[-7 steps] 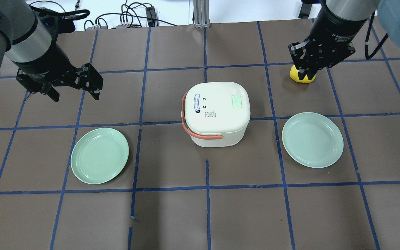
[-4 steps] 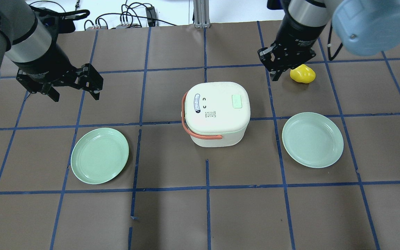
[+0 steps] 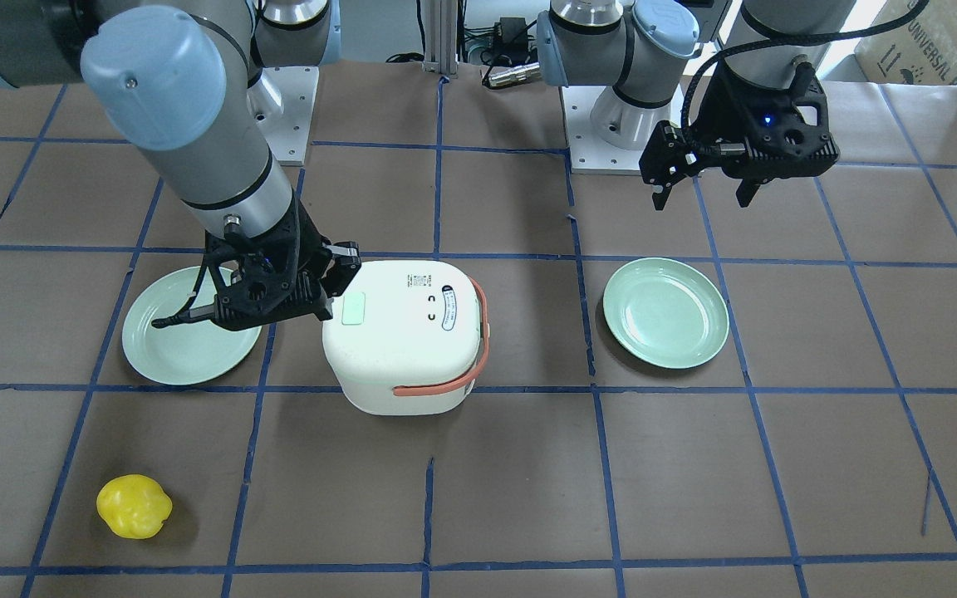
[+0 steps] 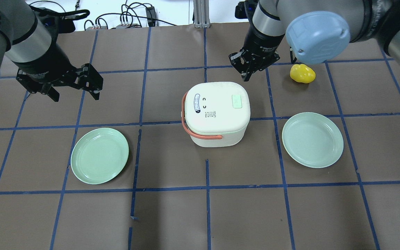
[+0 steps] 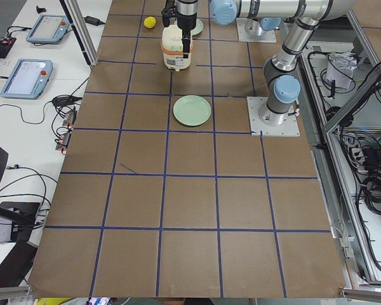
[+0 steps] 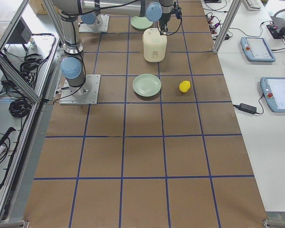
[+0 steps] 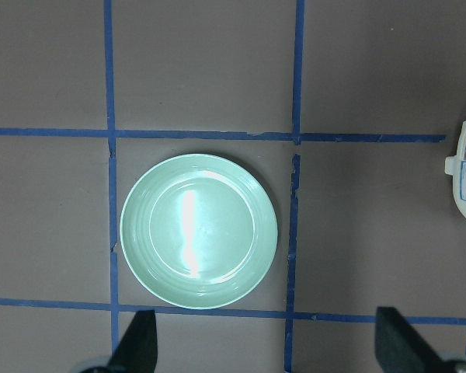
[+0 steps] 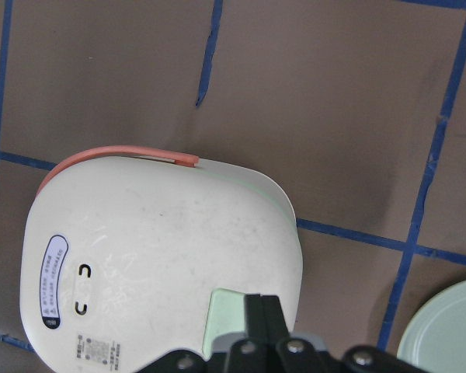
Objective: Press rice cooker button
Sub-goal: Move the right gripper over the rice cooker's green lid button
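Note:
The white rice cooker (image 4: 215, 111) with a salmon-orange strap handle stands mid-table, lid shut. A mint-green button (image 4: 237, 101) sits on the lid's right side. My right gripper (image 4: 249, 72) is shut and empty, at the cooker's far right corner, close to the button. In the right wrist view its shut fingertips (image 8: 262, 311) line up with the button (image 8: 225, 311); I cannot tell whether they touch it. The front view shows the gripper (image 3: 337, 286) beside the button (image 3: 355, 310). My left gripper (image 4: 75, 93) is open and empty, far left of the cooker.
A pale green plate (image 4: 99, 155) lies front left of the cooker and another plate (image 4: 312, 139) lies to its right. A yellow object (image 4: 302, 73) lies at the back right. The left wrist view looks down on the left plate (image 7: 199, 231).
My right gripper has left the yellow object and moved left to the cooker's far right corner. The left arm has not moved.

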